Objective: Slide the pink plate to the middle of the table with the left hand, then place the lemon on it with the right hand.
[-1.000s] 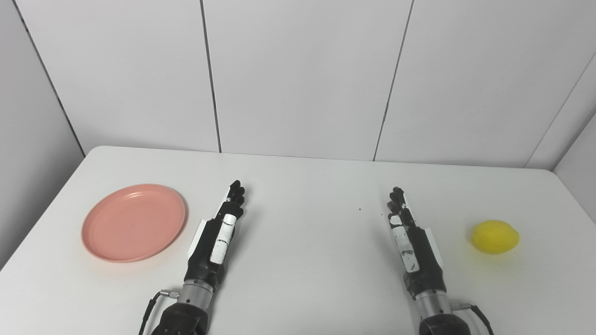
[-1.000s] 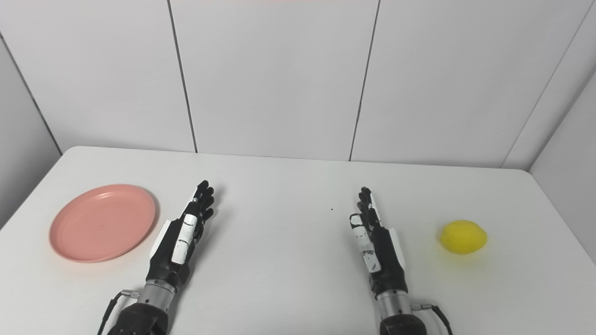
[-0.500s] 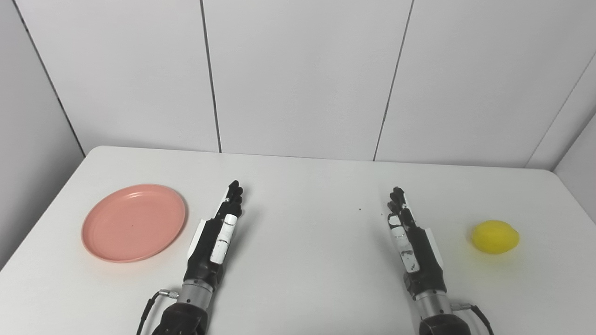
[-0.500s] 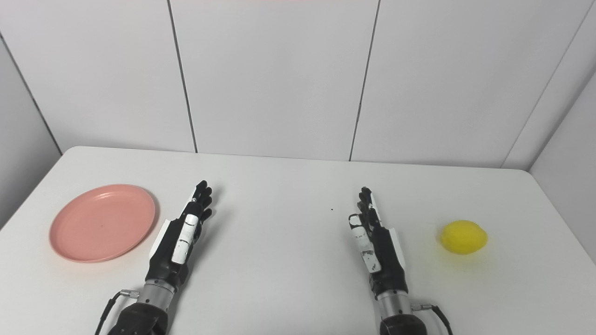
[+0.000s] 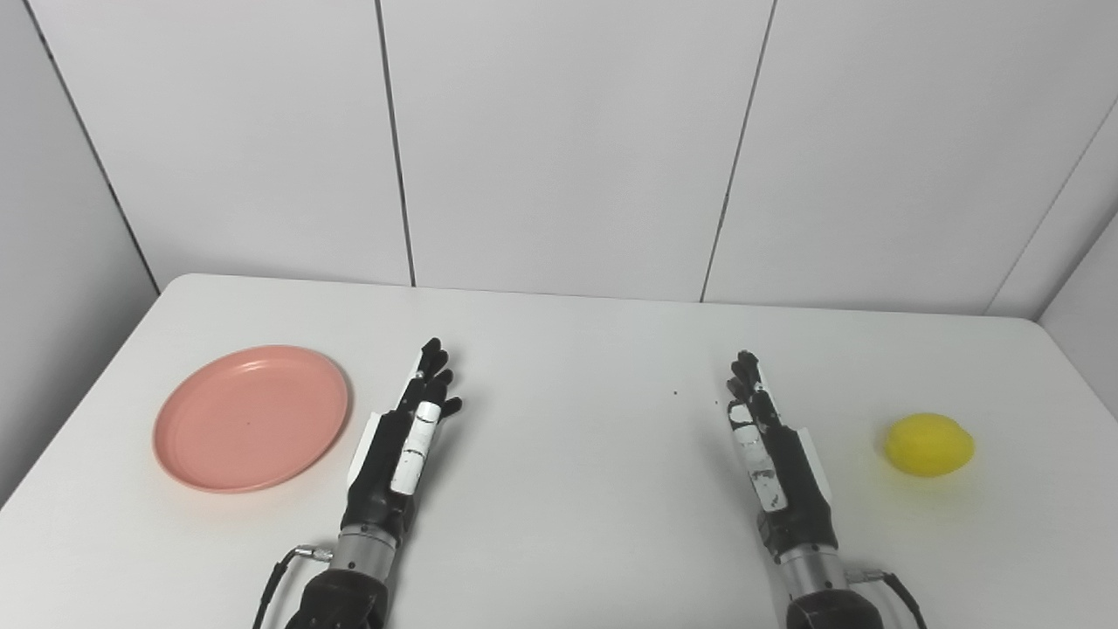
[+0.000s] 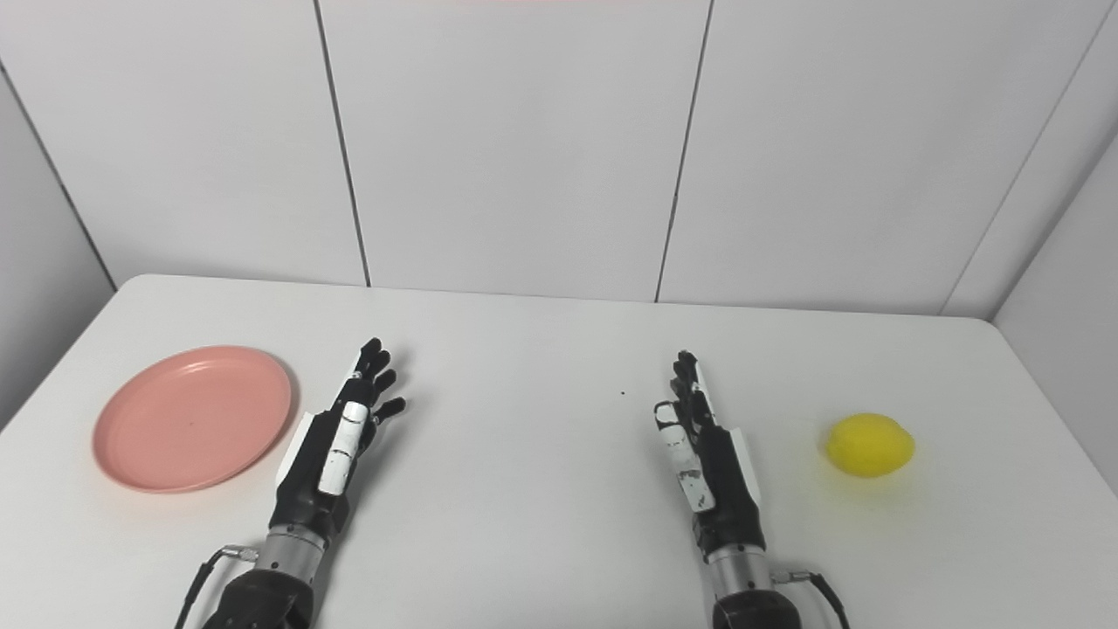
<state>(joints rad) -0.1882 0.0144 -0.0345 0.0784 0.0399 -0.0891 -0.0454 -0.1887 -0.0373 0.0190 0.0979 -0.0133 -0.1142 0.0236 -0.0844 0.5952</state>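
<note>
A pink plate [image 5: 251,418] lies empty on the white table [image 5: 568,489] at the left. A yellow lemon [image 5: 928,445] lies on the table at the right. My left hand [image 5: 403,435] is open with its fingers stretched forward, empty, just right of the plate and apart from it. My right hand [image 5: 767,445] is open, empty, fingers stretched forward, to the left of the lemon with a gap between them. In the right eye view the plate [image 6: 193,418], lemon [image 6: 870,445], left hand [image 6: 342,432] and right hand [image 6: 700,444] show the same.
White wall panels [image 5: 559,140] rise behind the table's far edge. A small dark speck [image 5: 676,393] lies on the table between the hands. A grey wall [image 5: 52,297] borders the left side.
My left hand has shifted a little left, toward the plate, and its fingers have spread slightly. The right hand, plate and lemon have not moved.
</note>
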